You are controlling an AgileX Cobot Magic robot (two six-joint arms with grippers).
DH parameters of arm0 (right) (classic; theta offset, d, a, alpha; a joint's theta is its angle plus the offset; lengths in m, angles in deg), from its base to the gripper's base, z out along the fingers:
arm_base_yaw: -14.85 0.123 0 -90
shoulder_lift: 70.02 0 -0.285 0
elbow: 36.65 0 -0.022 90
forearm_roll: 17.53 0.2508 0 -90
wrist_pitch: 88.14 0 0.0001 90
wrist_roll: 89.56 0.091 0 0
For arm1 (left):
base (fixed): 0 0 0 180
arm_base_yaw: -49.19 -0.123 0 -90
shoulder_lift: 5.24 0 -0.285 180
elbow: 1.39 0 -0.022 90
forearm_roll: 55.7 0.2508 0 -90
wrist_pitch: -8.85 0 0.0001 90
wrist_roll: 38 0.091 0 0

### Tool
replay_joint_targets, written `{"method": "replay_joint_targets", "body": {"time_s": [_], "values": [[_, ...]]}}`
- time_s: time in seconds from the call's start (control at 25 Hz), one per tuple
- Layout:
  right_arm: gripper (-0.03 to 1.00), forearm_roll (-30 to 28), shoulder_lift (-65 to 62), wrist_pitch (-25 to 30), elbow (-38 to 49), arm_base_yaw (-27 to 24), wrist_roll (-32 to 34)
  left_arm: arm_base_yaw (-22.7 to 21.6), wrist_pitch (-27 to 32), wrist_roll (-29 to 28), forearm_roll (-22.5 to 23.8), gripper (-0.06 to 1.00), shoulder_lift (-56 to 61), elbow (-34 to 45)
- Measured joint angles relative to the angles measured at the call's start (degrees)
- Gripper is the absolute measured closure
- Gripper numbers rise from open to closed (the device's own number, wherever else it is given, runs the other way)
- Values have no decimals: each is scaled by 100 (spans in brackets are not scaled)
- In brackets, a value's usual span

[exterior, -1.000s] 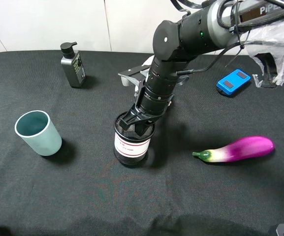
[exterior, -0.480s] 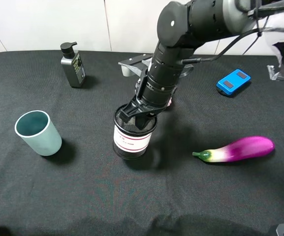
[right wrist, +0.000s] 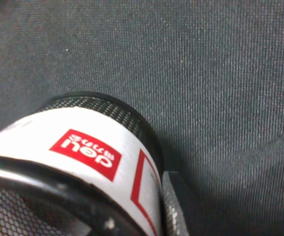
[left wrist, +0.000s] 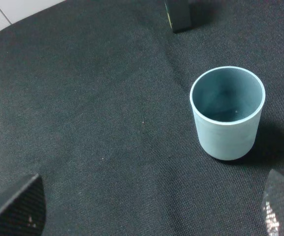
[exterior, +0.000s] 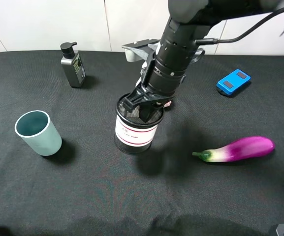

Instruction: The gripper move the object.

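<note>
The mesh pen cup [exterior: 136,132] is upright near the middle of the counter [exterior: 82,196]. Judging by its shadow, it seems lifted a little off the cloth, but I cannot be sure. The right pincer [exterior: 142,105] comes down from above and pinches the cup's rim. To the left stands a teal cup [exterior: 37,132], with a black pump bottle [exterior: 73,65] further back. To the right lie an eggplant [exterior: 237,149] and a blue device [exterior: 233,81]. The left pincer [left wrist: 146,209] is spread wide well away from the teal cup.
</note>
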Motion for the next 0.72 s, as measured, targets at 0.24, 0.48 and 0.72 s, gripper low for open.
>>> {"method": "replay_joint_targets", "body": {"time_s": [0.24, 0.48, 0.72], "values": [[91, -33, -243, 145, -12, 0, 329, 0, 0, 0, 0, 1, 0, 0], [91, -193, -249, 581, -406, 0, 517, 0, 0, 0, 0, 1, 0, 0], [91, -610, -249, 854, -1030, 0, 887, 0, 0, 0, 0, 1, 0, 0]]}}
